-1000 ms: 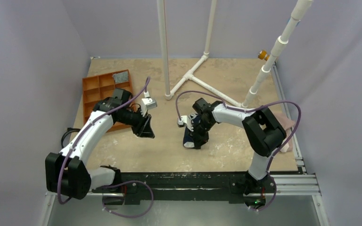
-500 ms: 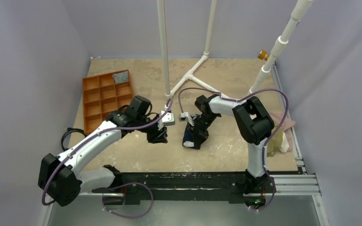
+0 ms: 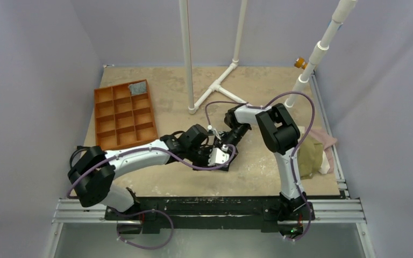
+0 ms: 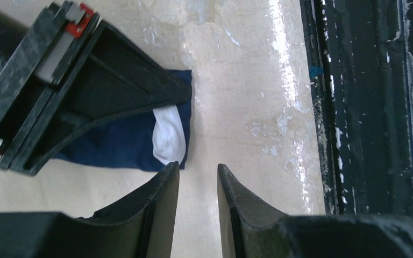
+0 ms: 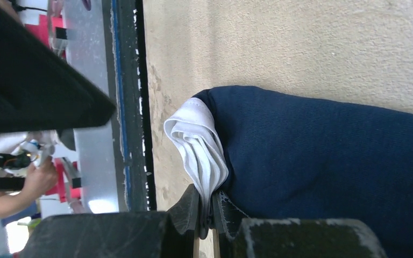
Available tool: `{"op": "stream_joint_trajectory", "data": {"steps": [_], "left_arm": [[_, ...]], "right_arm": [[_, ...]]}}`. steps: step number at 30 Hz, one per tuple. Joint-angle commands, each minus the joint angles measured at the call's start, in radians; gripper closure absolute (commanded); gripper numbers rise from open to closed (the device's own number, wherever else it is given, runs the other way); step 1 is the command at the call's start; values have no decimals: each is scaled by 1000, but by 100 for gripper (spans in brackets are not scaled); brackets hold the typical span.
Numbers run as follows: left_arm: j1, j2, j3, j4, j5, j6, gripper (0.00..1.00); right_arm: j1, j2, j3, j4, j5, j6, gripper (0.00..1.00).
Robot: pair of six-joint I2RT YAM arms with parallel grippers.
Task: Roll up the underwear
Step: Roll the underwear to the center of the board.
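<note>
The underwear (image 5: 322,156) lies on the tabletop (image 3: 258,172) at about its middle from left to right, somewhat toward the near edge. It is a compact navy bundle, and a folded strip of white trim (image 5: 199,145) shows at the end that faces the near edge. In the overhead view both arms meet above it and hide most of it.

The right fingers (image 5: 193,207) are clenched tight on the underwear. They pinch the white trim where it meets the navy cloth, and the bundle stretches away from the tips across the tabletop.

The left fingers (image 4: 220,174) are released. They stand a little apart, with only bare tabletop in the narrow gap between them. They sit low, just beside the trimmed end of the bundle, and their tips are close to the cloth, but the pictures do not settle whether they touch it.

An orange tray (image 3: 103,115) with many compartments sits at the far left, right beside the left arm, with a small grey thing (image 3: 138,87) in one far compartment. A white pipe frame (image 3: 215,86) stands at the far middle. At the right edge of the tabletop lie an olive-green garment (image 3: 309,156) and, just beside it, a pale pink cloth (image 3: 327,141).
</note>
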Motion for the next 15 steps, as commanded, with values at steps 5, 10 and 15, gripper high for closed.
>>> {"op": "stream_joint_trajectory", "data": {"steps": [5, 10, 15], "left_arm": [[-119, 72, 1, 182, -158, 84, 69], [-136, 132, 19, 189, -224, 92, 69], [-135, 178, 36, 187, -249, 98, 69]], "right_arm": [[-11, 57, 35, -26, 43, -51, 97], [-12, 56, 34, -22, 43, -48, 97], [-14, 46, 24, -7, 47, -37, 97]]}}
